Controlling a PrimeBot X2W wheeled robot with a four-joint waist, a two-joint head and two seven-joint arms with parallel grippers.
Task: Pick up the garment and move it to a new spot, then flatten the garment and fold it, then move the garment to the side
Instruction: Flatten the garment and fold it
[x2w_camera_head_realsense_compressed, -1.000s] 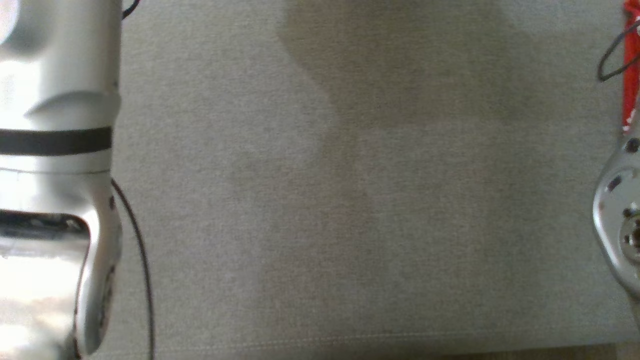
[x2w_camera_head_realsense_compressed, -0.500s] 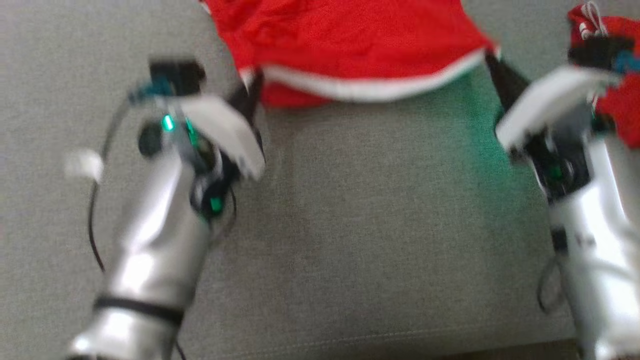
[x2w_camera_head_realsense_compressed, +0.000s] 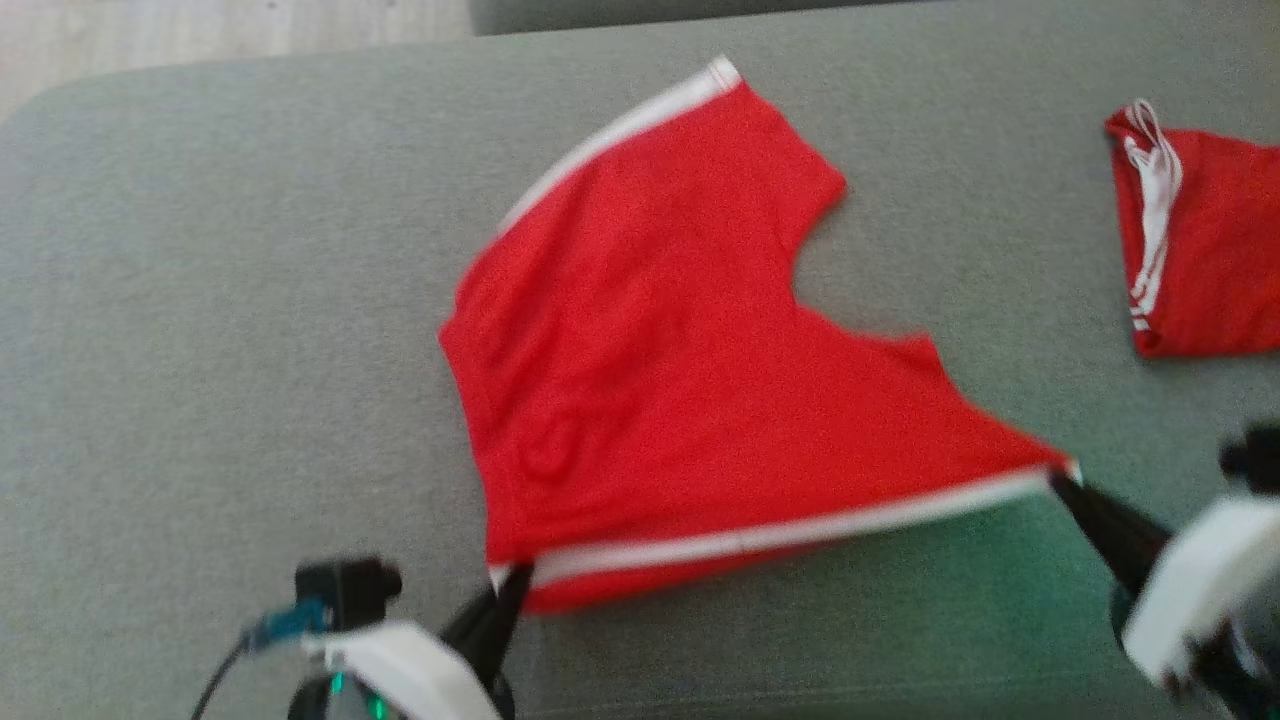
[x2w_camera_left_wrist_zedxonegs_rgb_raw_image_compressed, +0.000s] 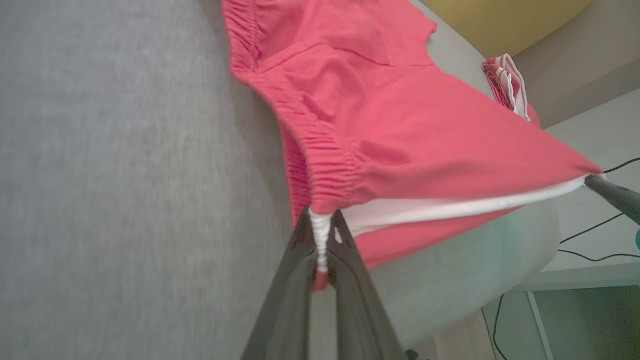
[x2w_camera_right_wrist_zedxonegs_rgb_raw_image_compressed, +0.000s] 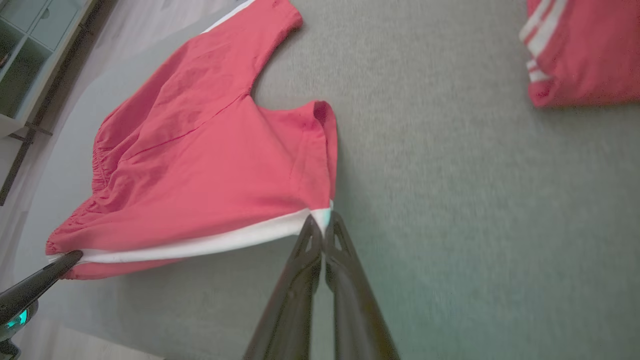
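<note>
Head view: the red shorts (x2w_camera_head_realsense_compressed: 680, 380) stretch lengthwise from the left gripper (x2w_camera_head_realsense_compressed: 517, 575), clamped on the waistband corner, to the right gripper (x2w_camera_head_realsense_compressed: 1060, 480), clamped on a leg-hem corner.

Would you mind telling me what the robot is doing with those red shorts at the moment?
The robot has both grippers on the red shorts, which lie spread on the grey cushion. Its left gripper pinches one end of the white-striped edge and its right gripper pinches the other, so the edge is stretched taut between them. A second red garment lies folded off to the right.
</note>
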